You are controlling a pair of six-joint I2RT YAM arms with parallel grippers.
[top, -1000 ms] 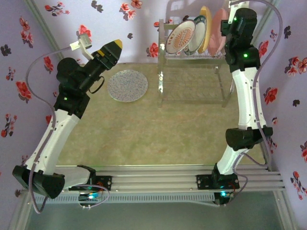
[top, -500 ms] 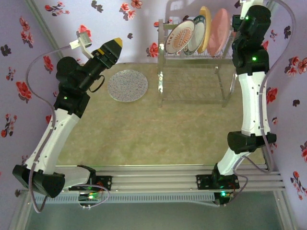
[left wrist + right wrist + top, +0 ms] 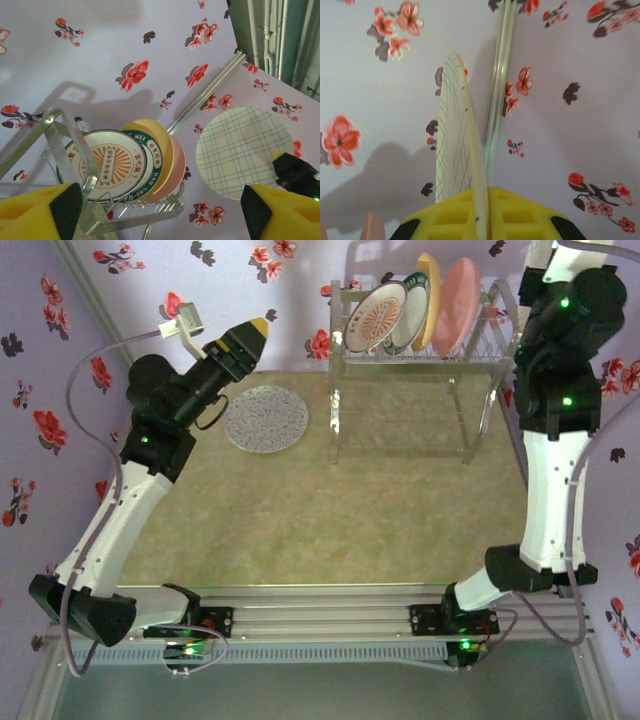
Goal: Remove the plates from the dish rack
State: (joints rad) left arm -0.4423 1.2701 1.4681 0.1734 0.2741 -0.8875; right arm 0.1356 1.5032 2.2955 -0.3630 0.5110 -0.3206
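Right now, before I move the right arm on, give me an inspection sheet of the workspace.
Surface: table, mottled beige top.
Job's things: rack upright at the far edge with four plates on edge: orange-patterned, teal-rimmed, yellow, pink. Speckled plate lies flat on the table, left of the rack. Plaid plate is in the air.
Clutter: nothing seen.
Claws: left claw open, empty, raised left of the rack. Right claw shut on the plaid plate's rim.
Cables: grey cables loop off the arms, apart from the plates.
Surroundings: floral walls close around the table.
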